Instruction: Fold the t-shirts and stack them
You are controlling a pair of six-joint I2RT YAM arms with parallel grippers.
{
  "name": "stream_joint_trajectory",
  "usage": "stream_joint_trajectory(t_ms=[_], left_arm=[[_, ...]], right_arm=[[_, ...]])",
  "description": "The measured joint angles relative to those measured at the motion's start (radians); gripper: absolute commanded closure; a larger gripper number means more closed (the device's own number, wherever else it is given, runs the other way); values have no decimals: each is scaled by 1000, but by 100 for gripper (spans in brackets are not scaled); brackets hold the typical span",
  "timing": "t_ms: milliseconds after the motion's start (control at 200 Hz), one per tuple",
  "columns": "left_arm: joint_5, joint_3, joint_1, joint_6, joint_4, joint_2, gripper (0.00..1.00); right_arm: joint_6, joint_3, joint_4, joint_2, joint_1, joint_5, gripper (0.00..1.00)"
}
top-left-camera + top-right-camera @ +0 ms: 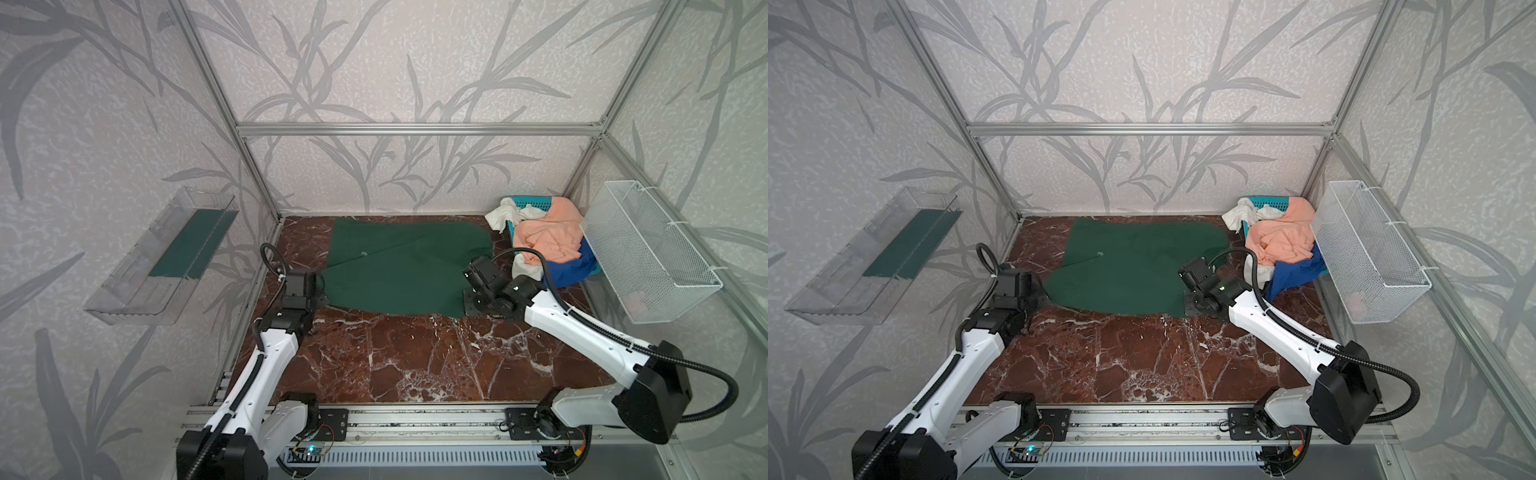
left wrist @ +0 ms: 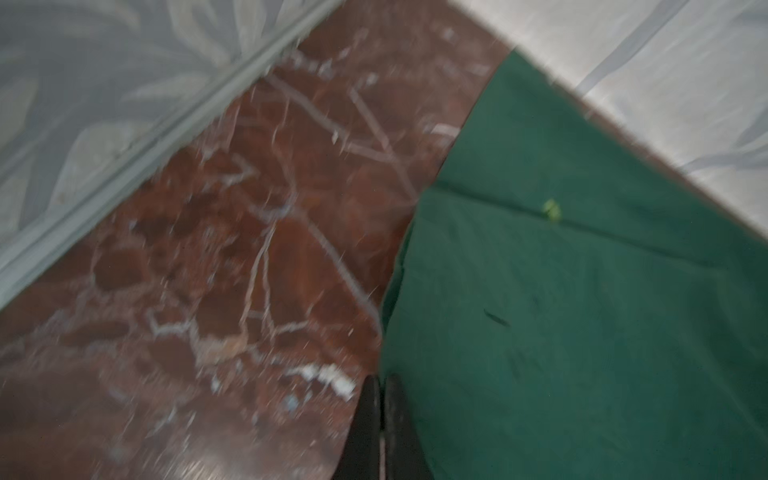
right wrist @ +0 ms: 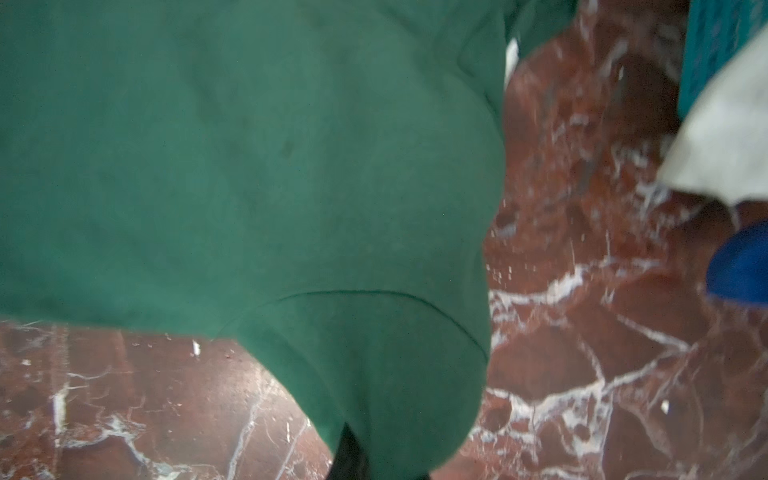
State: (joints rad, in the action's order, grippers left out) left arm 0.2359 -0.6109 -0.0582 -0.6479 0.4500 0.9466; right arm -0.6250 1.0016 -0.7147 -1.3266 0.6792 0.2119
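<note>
The green t-shirt (image 1: 399, 270) lies spread on the table (image 1: 415, 361), and its long axis runs sideways from one end effector to the other. The left end effector (image 2: 380, 390) is at the shirt's left edge. Its fingers are pressed together on that edge, which is drawn out to a point there. The rest of the cloth fans away from it, beyond and toward the middle.

The right end effector (image 1: 467, 305) is at the opposite, near corner of the shirt. In the right wrist view a sleeve with a curved seam drapes over its dark fingers (image 3: 349, 455), which are closed on that cloth, so the sleeve end of the shirt points toward this end effector. A diagonal crease crosses the shirt's far left part. The pictures do not clearly show where the collar lies.

Beyond the right end effector and toward its outer side is a teal basket (image 1: 534, 202). It holds the peach-orange t-shirt (image 1: 548, 237) on top, the white t-shirt (image 1: 505, 214) hanging over its far corner, and the blue t-shirt (image 1: 569, 270) spilling over its near edge. They are crumpled, so their direction cannot be told.
</note>
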Motion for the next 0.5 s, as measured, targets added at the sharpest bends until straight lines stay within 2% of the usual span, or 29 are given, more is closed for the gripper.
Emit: stream_joint_trajectory(t_ms=[105,240,345,500], left_arm=[[23,108,0,-41,16,-94,100],[48,124,0,-82,9,-105,100],[63,124,0,-107,9,-97,100],[93,139,0,-119,11,-171,100]], right_arm=[[-108,-103,65,2,12,-27,100],[-196,-170,111,-78,26,-101,100],[-220,-151,92,-151,37,-143,84],[-188,-60,-10,-177,41,-172,80]])
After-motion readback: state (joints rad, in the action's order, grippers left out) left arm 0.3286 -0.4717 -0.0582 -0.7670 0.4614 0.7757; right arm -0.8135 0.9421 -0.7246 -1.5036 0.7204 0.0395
